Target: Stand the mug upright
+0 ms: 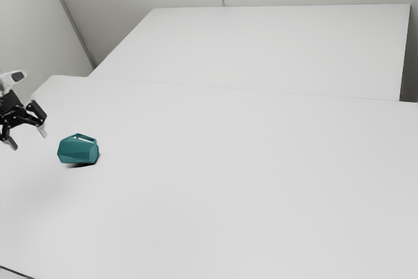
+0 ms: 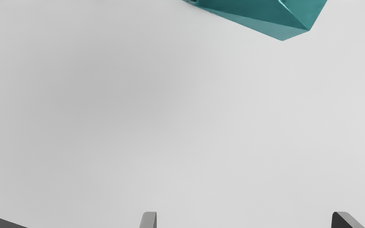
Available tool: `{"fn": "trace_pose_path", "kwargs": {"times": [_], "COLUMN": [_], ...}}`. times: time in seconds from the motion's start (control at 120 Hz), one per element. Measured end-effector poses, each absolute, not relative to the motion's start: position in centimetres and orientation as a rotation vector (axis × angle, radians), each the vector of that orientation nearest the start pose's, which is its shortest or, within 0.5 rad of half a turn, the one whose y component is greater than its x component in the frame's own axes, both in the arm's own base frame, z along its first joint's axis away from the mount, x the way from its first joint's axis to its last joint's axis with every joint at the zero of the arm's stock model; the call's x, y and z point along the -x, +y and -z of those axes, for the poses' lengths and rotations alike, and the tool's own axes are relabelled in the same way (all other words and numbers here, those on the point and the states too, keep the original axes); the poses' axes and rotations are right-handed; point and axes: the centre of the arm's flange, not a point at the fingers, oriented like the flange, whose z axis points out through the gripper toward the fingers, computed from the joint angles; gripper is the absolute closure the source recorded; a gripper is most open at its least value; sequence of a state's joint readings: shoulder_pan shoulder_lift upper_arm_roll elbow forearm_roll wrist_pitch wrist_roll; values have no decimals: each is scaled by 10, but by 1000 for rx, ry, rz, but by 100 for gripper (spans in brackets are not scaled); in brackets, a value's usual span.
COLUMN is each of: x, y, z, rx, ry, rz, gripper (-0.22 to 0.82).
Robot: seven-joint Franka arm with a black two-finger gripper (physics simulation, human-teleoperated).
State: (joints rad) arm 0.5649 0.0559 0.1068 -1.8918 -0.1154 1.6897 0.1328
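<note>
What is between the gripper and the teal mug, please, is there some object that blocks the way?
Nothing visible blocks the way: between the open gripper and the teal mug, lying on its side, I see only bare table.

There's one mug point(image 1: 78, 151), one tool point(image 1: 28, 140) (two fingers point(image 2: 148, 220)).

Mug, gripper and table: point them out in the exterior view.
Mug point(image 1: 76, 151): exterior view, side of its body.
Gripper point(image 1: 27, 138): exterior view, midway between its parted fingertips.
Table point(image 1: 228, 181): exterior view, bare part of its top.
</note>
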Motion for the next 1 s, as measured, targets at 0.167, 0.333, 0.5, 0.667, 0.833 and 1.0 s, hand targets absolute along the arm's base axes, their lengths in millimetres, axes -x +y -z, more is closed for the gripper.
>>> {"fn": "trace_pose_path", "kwargs": {"times": [0.167,0.333,0.5,0.667,0.833,1.0], "x": [-428,-446,-462,-484,-497,-502], "y": [372,392,397,401,403,400], "z": [-419,-402,-369,-351,-337,-328], "rx": [3250,3302,3376,3423,3472,3525], "ry": [-955,-865,-796,-720,-687,-681], "rz": [-241,-141,-65,34,115,203], "gripper": [0,0,0,0,0,0]}}
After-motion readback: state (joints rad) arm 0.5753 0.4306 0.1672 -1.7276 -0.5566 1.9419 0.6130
